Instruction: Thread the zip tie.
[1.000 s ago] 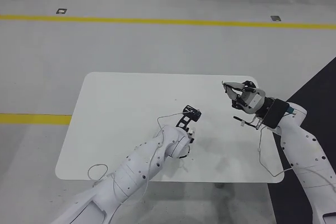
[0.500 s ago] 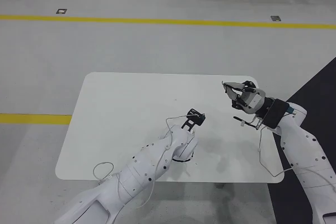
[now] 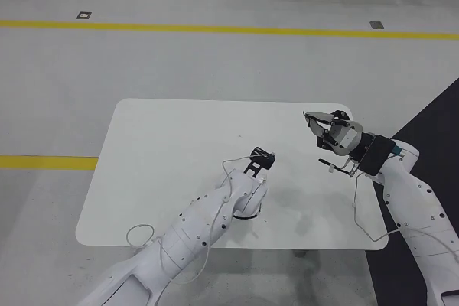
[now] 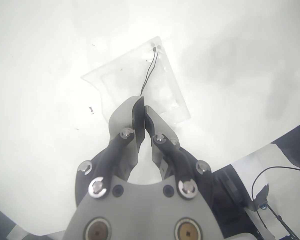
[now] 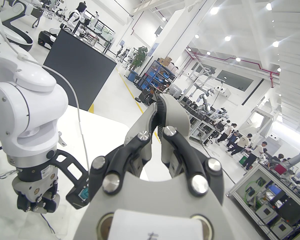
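My left gripper [image 4: 143, 101], well inside the worktop [image 3: 161, 153] edges, grips the zip tie [image 4: 150, 72] jutting from its tips. My right gripper [image 5: 160, 98] is clenched near the far edge.

light: bright, ceiling lamps [image 5: 214, 10] | glare: table [image 4: 215, 13] washed out (left wrist) | edges: fisheye-bent

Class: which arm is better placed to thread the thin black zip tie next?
Left. Its claw grips the thin black zip tie over the clear plastic plate on the white table; the right claw is shut, lifted and pointing away.
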